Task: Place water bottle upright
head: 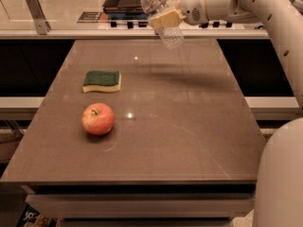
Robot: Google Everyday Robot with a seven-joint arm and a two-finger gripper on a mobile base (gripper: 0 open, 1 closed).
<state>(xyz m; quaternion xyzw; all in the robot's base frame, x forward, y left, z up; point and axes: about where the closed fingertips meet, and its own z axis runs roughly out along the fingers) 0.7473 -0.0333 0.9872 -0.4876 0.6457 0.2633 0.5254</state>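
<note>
While it hangs in the air above the far edge of the table, the gripper point(164, 19) has its tan fingers point(166, 18) closed across the middle of the one water bottle point(171, 35). The bottle is held clear of the surface and tilted, with its white cap up and to the left and its ribbed base down and to the right. The white arm point(236, 3) reaches in from the upper right.

On the table point(189, 126) lie one green and yellow sponge point(102, 81) and one red apple point(98, 119). The sponge is on the left half and the apple nearer the front, a little apart from it. Both are well apart from the bottle.

The table top is smooth, brown and slightly glossy, with small light reflections. A pale counter point(57, 33) runs behind it, with dark items on it.
</note>
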